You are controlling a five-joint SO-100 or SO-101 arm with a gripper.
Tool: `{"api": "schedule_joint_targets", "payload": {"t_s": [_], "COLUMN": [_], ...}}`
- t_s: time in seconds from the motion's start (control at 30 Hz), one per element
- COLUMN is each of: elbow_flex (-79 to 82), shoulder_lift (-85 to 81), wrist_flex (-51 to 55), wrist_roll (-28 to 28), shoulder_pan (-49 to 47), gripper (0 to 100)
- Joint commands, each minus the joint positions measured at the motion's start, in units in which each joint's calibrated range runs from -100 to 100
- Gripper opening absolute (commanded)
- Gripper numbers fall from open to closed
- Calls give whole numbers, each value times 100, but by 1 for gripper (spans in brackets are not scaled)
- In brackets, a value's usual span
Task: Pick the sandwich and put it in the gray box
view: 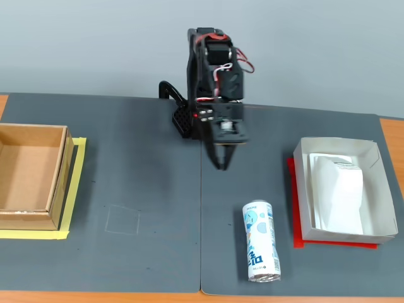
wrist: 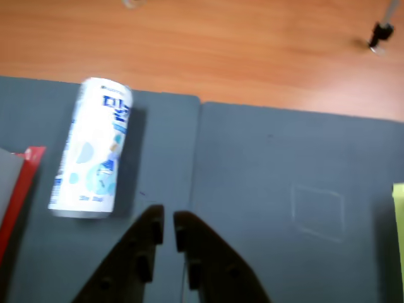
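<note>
The white wedge-shaped sandwich (view: 338, 192) lies inside the shallow gray box (view: 338, 144) at the right of the fixed view. My gripper (view: 222, 165) hangs above the middle of the dark mat, slanting forward and down, well left of the box. In the wrist view the gripper (wrist: 168, 221) shows its two dark fingers almost together with nothing between them. Only a corner of the gray box (wrist: 6, 183) shows at the left edge of the wrist view; the sandwich is out of that view.
A blue-and-white drink can (view: 261, 240) lies on its side on the mat in front of the gripper, also seen in the wrist view (wrist: 93, 148). A deeper brown cardboard box (view: 58, 170) stands at the left on yellow tape (view: 77, 183). A red sheet (view: 297, 233) sits under the gray box.
</note>
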Motion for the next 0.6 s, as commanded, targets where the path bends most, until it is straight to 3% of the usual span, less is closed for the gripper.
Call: {"api": "schedule_joint_targets", "payload": {"t_s": [0.0,0.27,0.57], "elbow_flex": [1008,3541,4871], "shoulder_lift": [-814,-2772,-3866], "wrist_flex": [-498,-1045,-1088], "wrist_roll": [-5,-10,-10], "shoulder_pan": [228,220,317], "gripper": [2,2,2]}}
